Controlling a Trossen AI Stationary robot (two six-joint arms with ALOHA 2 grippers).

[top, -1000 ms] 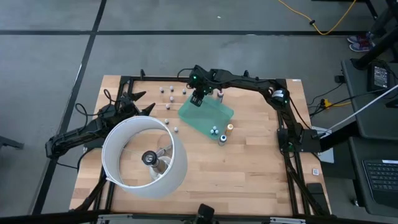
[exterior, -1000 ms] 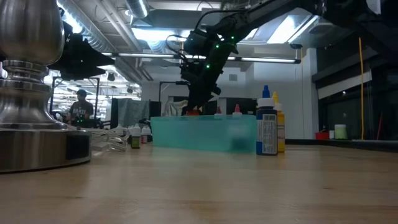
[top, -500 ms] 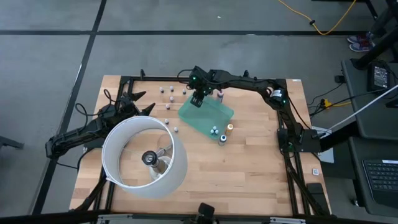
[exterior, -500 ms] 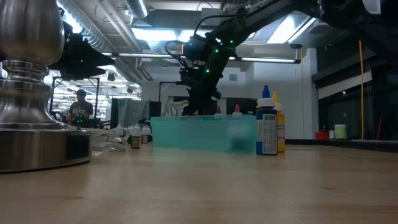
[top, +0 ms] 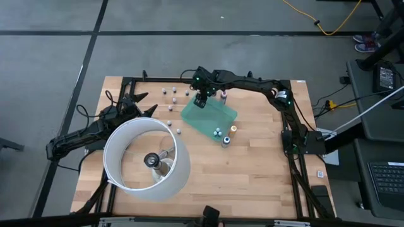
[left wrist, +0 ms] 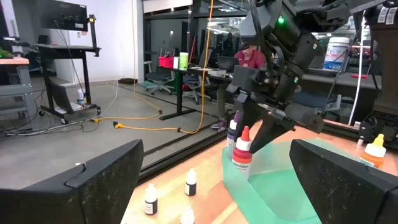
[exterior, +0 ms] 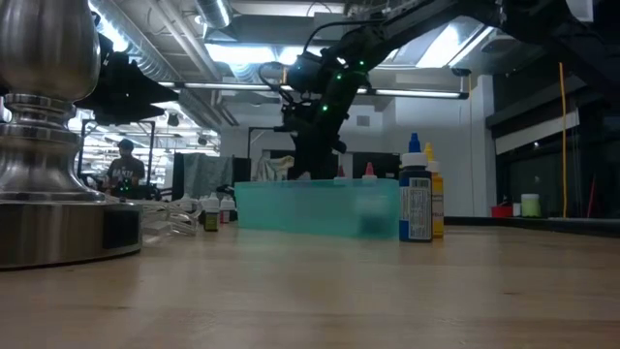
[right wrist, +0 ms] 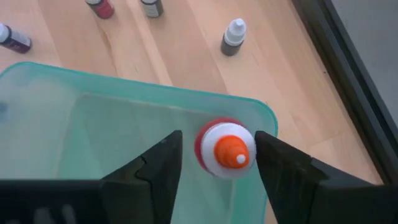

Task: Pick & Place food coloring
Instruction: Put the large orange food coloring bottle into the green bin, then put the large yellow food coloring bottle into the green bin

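Observation:
A small red bottle with a white collar and orange tip (right wrist: 227,150) stands upright in the far corner of the flat green tray (top: 211,116). It also shows in the left wrist view (left wrist: 241,149). My right gripper (top: 201,101) hovers open just above it, one finger on either side (right wrist: 217,171), with a gap showing. Several more tiny bottles (top: 170,94) stand on the wood to the left of the tray. Three stand at its near right corner (top: 225,133). My left gripper (top: 146,108) waits open (left wrist: 211,186) at the table's left.
A big white ring lamp (top: 146,157) on a metal base (exterior: 48,194) fills the near left of the table. A purple bottle (top: 223,96) stands beside the tray's far edge. Black frame rails (top: 297,145) run along the table's sides. Bare wood lies at the near right.
My right gripper has stayed over the tray's far corner. The red bottle has gone down from it into the tray.

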